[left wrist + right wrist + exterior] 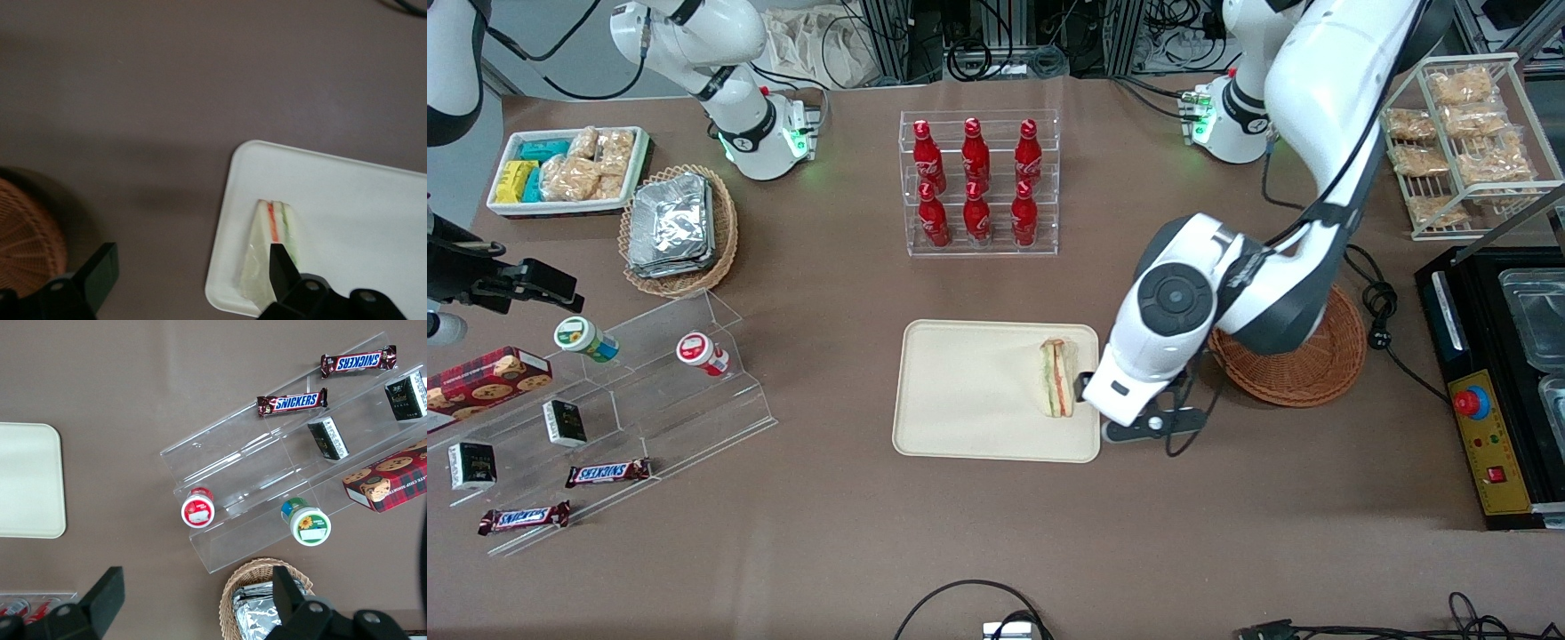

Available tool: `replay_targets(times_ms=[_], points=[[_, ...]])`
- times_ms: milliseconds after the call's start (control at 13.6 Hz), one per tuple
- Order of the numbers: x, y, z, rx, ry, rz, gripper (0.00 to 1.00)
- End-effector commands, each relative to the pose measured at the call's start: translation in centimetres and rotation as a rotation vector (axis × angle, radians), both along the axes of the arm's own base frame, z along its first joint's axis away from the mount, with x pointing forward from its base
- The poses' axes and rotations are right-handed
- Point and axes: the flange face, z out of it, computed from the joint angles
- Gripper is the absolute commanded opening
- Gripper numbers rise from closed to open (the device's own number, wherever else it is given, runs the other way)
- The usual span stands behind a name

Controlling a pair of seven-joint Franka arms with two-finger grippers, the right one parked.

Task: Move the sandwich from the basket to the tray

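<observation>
- In the front view, a brown table point(996, 551) is seen, with cables and equipment racks along its edge farthest from the camera.
- One cream tray point(969, 400) is laid near the table's middle; one sandwich point(1056, 378) is rested on it, at the tray's end nearest the working arm.
- The tool point(1087, 387) is held just beside the sandwich, over the tray's rim.
- One reddish-brown basket point(1303, 364) is set near the tray, partly covered by the arm.
- Six red bottles point(976, 182) are stood in a clear rack, farther from the camera than the tray.
- Two Snickers bars point(609, 472) are laid on a clear stepped stand.
- In the left wrist view, the tool point(190, 267) is shown spread wide, with nothing gripped; one finger point(280, 267) overlaps the sandwich point(263, 250) in this view, and the basket point(27, 240) is seen apart from the tray point(353, 220).
- In the right wrist view, the two Snickers bars point(291, 403), two round lidded cups point(197, 508) and a tray corner point(30, 480) are shown.
</observation>
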Motion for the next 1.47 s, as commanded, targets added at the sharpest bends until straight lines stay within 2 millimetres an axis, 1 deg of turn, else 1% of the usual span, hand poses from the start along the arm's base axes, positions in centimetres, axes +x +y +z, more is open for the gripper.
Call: replay_targets(times_ms=[0,147,294,368,442,515,589,663,736,810,883,957,1252,1325,1399], points=[[-0.1,3.5,3.4,0.066,-0.01,0.04,1.0],[0.1,6.6,4.2,0.087,0.041,0.044,1.0],[-0.1,8.7,5.3,0.106,0.07,0.022,1.0],[0.0,9.6,5.5,0.112,0.086,0.001,1.0],[0.0,10.3,6.3,0.114,0.087,-0.031,1.0],[0.0,11.0,6.5,0.118,0.096,-0.044,1.0],[-0.1,12.2,7.5,0.122,0.098,-0.035,1.0],[0.0,13.6,8.1,0.104,0.106,-0.034,1.0],[-0.3,14.5,9.7,0.078,0.099,-0.061,1.0],[-0.5,16.0,10.7,0.069,0.102,-0.1,1.0],[-1.2,17.6,11.7,0.075,0.105,-0.142,1.0],[-2.3,18.8,12.8,0.077,0.105,-0.168,1.0],[-5.7,24.1,17.5,-0.009,0.076,-0.211,1.0],[-6.8,25.6,18.8,-0.008,0.072,-0.226,1.0],[-7.9,26.6,19.8,-0.002,0.077,-0.245,1.0]])
